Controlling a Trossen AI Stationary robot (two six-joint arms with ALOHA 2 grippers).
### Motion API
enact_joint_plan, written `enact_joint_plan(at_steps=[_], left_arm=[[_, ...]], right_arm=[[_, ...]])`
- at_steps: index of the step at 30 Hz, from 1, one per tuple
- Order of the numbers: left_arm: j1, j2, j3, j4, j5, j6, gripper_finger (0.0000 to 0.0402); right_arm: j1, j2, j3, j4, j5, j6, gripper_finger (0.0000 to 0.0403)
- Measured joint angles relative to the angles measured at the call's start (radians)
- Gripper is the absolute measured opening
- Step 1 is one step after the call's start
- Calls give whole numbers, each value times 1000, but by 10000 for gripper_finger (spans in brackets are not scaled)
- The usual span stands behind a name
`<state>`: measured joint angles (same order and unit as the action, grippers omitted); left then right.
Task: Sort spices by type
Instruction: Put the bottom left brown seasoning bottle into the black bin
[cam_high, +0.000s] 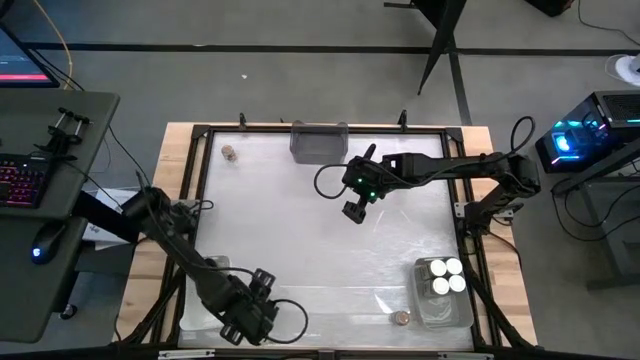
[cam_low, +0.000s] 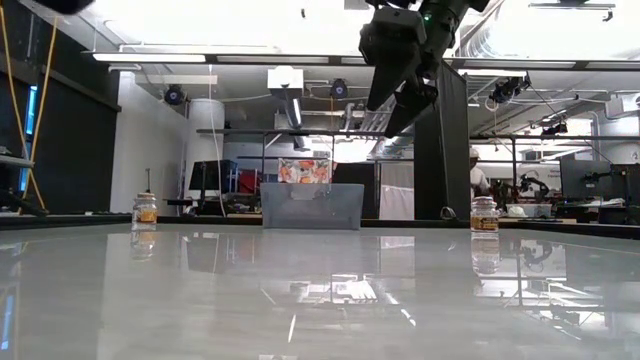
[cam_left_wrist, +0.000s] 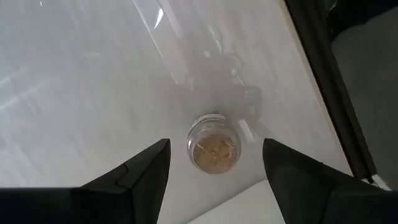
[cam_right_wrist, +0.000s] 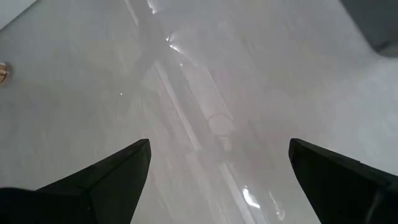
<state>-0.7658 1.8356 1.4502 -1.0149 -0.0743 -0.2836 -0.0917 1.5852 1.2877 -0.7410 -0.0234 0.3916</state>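
Observation:
A small spice jar with a brown cork-coloured top (cam_left_wrist: 214, 149) stands upright on the white table, near its dark edge frame. My left gripper (cam_left_wrist: 215, 143) hangs above it, open, one finger on each side, pointing steeply down. In the high view that gripper (cam_high: 250, 312) is at the near left and hides the jar. My right gripper (cam_high: 355, 208) hangs open over the middle of the table with nothing between its fingers (cam_right_wrist: 219, 142). Another brown-topped jar (cam_high: 229, 153) stands at the far left and one (cam_high: 401, 317) at the near right.
A clear bin (cam_high: 440, 315) at the near right holds four white-lidded jars (cam_high: 443, 277). A grey bin (cam_high: 318, 140) stands at the middle of the far edge. The low view shows one more jar (cam_low: 484, 215) far to the right. A dark frame rims the table.

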Motion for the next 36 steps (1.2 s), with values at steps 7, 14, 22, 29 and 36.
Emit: enact_joint_plan(at_steps=[7, 14, 22, 29, 36], left_arm=[[28, 17, -9, 64, 51, -138, 239], [33, 17, -50, 60, 72, -325, 239], [10, 14, -117, 97, 89, -449, 239], [20, 17, -173, 159, 83, -474, 239], [21, 17, -195, 190, 79, -474, 239]], right_arm=[[0, 0, 0, 0, 15, -7, 378], [0, 0, 0, -3, 40, -7, 378], [0, 0, 0, -3, 41, -7, 378], [0, 0, 0, -3, 50, -8, 378], [0, 0, 0, -5, 50, -8, 378]])
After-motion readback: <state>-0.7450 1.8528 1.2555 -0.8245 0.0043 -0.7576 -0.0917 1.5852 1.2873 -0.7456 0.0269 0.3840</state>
